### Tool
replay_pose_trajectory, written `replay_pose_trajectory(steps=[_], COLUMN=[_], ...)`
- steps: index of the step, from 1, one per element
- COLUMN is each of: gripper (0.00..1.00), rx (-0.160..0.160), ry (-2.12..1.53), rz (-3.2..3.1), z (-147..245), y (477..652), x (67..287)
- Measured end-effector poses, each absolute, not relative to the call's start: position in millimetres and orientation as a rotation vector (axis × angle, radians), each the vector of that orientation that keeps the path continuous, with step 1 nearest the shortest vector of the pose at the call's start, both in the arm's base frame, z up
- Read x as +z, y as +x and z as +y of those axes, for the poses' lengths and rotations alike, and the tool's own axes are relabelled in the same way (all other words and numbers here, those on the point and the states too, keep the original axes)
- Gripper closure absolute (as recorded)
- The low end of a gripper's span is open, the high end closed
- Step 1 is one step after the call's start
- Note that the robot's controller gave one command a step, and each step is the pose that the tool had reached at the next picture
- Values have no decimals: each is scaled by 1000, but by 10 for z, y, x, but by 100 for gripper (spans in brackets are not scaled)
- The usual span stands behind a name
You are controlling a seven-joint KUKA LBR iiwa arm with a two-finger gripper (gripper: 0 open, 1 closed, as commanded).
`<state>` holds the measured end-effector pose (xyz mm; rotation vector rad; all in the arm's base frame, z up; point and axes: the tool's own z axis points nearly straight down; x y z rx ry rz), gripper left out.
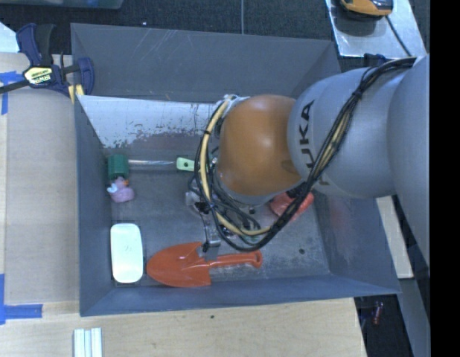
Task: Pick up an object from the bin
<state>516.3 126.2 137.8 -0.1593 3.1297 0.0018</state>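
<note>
one orange shovel (179, 268) beneath hand (209, 245)

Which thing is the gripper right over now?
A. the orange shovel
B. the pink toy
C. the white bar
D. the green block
A: the gripper sits over the orange shovel, near where its blade meets its handle; the white bar, pink toy and green block lie apart toward the view's left.
</note>
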Motion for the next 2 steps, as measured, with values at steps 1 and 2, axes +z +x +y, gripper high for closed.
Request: replay_pose_trajectory(steps=[1, 2], gripper=[0, 0], rx=[3, 6], ry=[-332, -2], rz=[3103, 3123], z=[1369, 1234], y=[4850, 4946], x=[697, 706])
